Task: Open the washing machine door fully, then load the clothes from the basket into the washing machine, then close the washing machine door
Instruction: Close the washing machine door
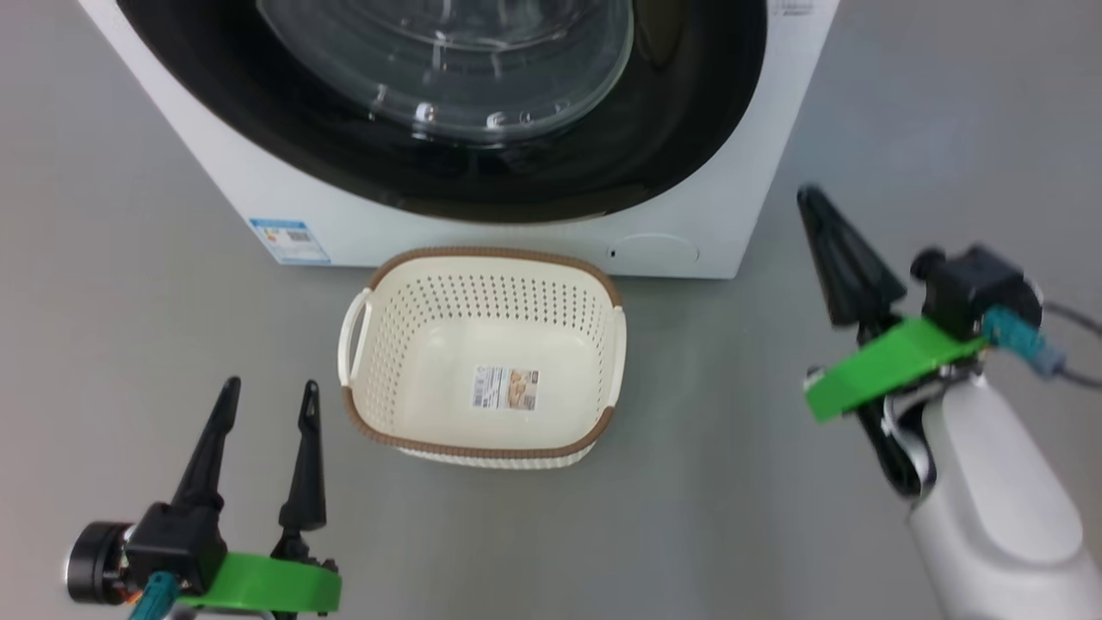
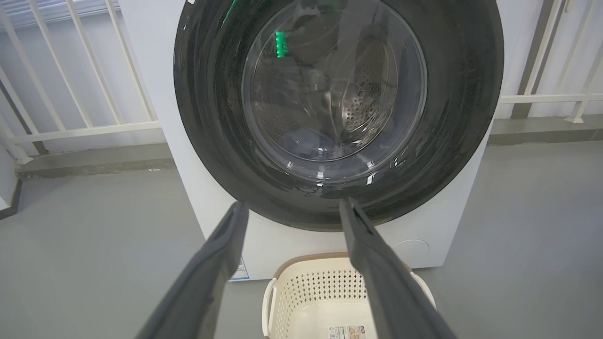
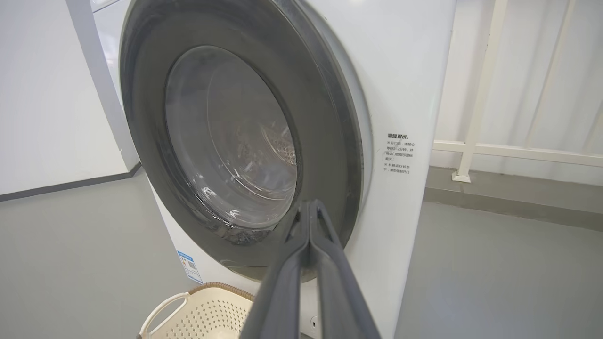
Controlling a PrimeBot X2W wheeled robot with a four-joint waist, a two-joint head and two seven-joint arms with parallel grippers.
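Observation:
The washing machine (image 1: 482, 234) stands white and boxy at the far side, and the washing machine door (image 1: 620, 164), glossy black with a clear glass bowl, lies shut against its front. In front of it on the floor sits the cream basket (image 1: 482, 301), with just a label sticker on its floor. The clothes are out of view. My left gripper (image 1: 270, 386) hovers open to the left of the basket, with nothing between its fingers. From the left wrist, the open left gripper (image 2: 293, 203) points at the door (image 2: 212, 117) above the basket (image 2: 320, 287). My right gripper (image 1: 807, 196) is shut and holds nothing, right of the machine's corner. Its own wrist view has the right gripper (image 3: 311, 203) close to the door (image 3: 146, 117).
Grey floor (image 1: 129, 258) spreads on both sides of the machine. A white railing (image 2: 85, 125) runs behind it on the left, and more railing (image 3: 471, 141) on the right. A grey cable (image 1: 1076, 320) trails from my right wrist. A blue label (image 1: 289, 241) marks the machine's lower front.

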